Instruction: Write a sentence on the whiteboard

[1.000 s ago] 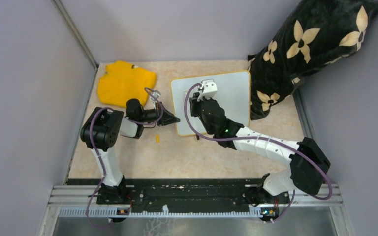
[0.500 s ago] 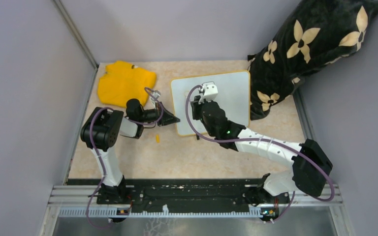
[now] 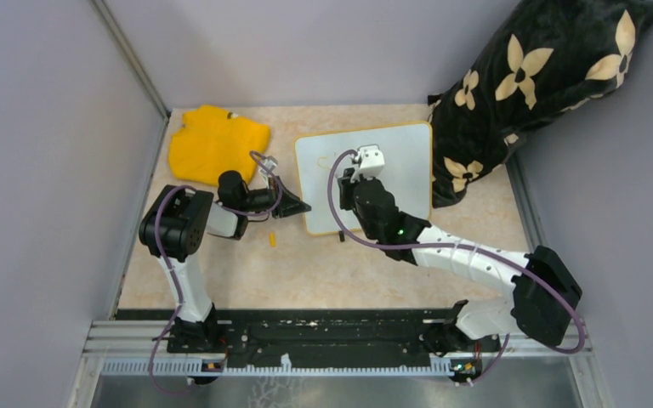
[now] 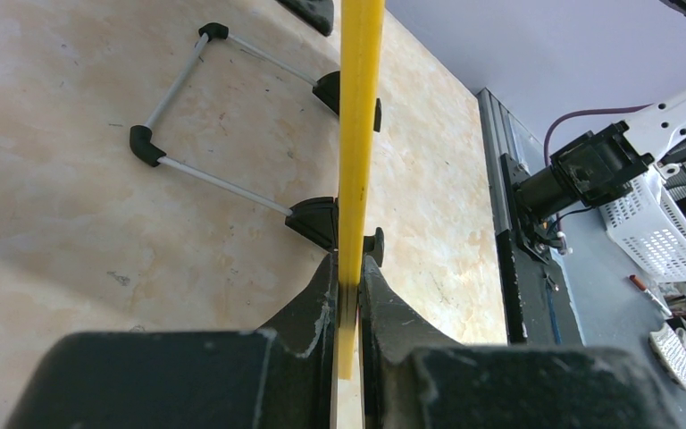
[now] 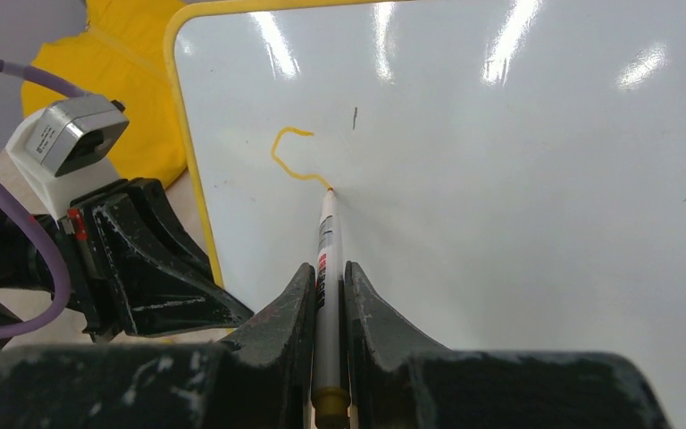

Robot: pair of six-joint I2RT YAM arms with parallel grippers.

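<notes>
From above we see our left gripper (image 3: 300, 206) touching the left rim of the whiteboard (image 3: 404, 157), our right gripper (image 3: 349, 180) over the board's left half, a yellow cloth (image 3: 217, 140) at the far left of the table (image 3: 349, 272), and a black flowered cushion (image 3: 544, 76) just beside the board's right edge.

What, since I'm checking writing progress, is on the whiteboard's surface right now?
On the whiteboard: one short curved yellow stroke, a tiny dark mark beside it, and the tip of the marker touching the stroke's end, held by the right gripper. Board beneath that gripper is hidden.
</notes>
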